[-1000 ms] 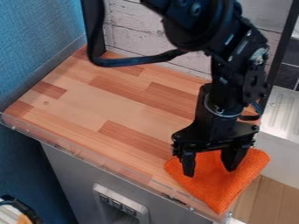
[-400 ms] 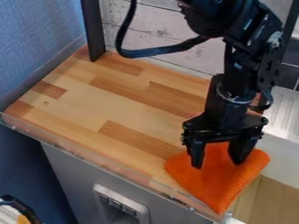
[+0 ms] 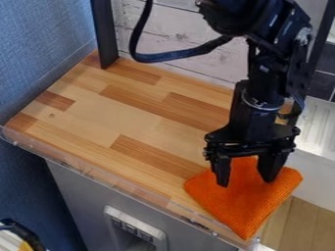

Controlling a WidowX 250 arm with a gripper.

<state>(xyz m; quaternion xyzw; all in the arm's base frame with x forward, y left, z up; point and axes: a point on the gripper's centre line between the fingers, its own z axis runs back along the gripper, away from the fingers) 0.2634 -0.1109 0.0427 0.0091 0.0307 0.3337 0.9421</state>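
My gripper (image 3: 247, 183) hangs over the front right corner of the wooden counter, its two fingers spread apart with orange fabric showing between them. Below and behind the fingertips lies an orange cloth (image 3: 250, 208), roughly square, one corner pointing toward the counter's front edge and its right side reaching the counter's right edge. The gripper covers part of the cloth's far side. Whether the fingertips touch the fabric, I cannot tell.
The wooden counter (image 3: 108, 120) stretches to the left, with a clear raised strip (image 3: 85, 169) along its front edge. A dark post (image 3: 104, 34) stands at the back left before a whitish plank wall (image 3: 177, 29). A whitish ribbed panel (image 3: 317, 127) lies to the right.
Compared with a second ago, the gripper has moved slightly right and up in the view, mostly before the middle frame. The cloth has stayed in place.
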